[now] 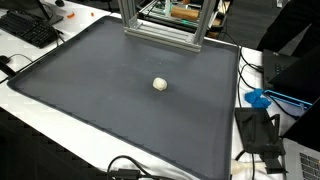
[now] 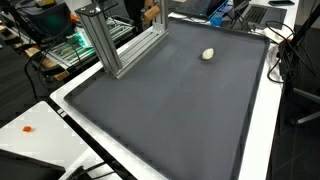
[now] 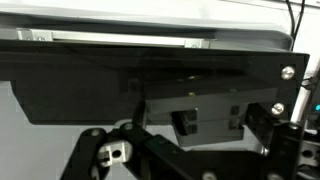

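A small off-white ball (image 1: pixel 160 84) lies alone near the middle of a large dark grey mat (image 1: pixel 90 90). It also shows in an exterior view (image 2: pixel 208 54) toward the far end of the mat (image 2: pixel 170 110). The arm and gripper are out of sight in both exterior views. In the wrist view dark linkage parts of the gripper (image 3: pixel 190 165) show along the bottom edge, close in front of a glossy black panel (image 3: pixel 150 85). The fingertips are in the frame. Nothing is seen held.
An aluminium profile frame (image 1: pixel 160 30) stands at the mat's far edge and also shows in an exterior view (image 2: pixel 115 45). A keyboard (image 1: pixel 30 30), cables and a blue object (image 1: pixel 258 98) lie on the white table around the mat.
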Controlling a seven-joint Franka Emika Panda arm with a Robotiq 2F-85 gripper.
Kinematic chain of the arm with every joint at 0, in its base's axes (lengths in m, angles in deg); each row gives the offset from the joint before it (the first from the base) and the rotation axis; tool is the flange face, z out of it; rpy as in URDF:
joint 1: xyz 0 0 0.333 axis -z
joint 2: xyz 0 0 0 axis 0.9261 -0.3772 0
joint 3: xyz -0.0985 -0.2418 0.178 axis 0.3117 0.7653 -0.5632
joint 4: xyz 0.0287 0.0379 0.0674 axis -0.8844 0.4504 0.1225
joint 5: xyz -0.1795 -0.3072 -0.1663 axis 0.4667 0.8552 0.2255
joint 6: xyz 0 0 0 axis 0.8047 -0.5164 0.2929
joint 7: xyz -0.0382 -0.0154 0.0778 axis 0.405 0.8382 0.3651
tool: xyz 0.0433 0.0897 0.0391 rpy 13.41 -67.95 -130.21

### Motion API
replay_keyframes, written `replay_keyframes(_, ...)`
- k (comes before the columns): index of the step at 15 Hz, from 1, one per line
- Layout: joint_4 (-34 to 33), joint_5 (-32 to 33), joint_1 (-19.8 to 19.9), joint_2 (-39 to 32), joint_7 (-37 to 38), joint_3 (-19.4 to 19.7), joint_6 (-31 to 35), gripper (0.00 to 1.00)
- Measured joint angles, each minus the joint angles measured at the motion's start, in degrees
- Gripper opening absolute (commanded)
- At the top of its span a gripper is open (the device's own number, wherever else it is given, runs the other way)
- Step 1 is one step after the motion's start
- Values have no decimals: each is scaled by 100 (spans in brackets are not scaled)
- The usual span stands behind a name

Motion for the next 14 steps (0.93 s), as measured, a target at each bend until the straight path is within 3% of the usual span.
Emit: replay_keyframes(14,116,6,-55,-121,-246,3,306,100)
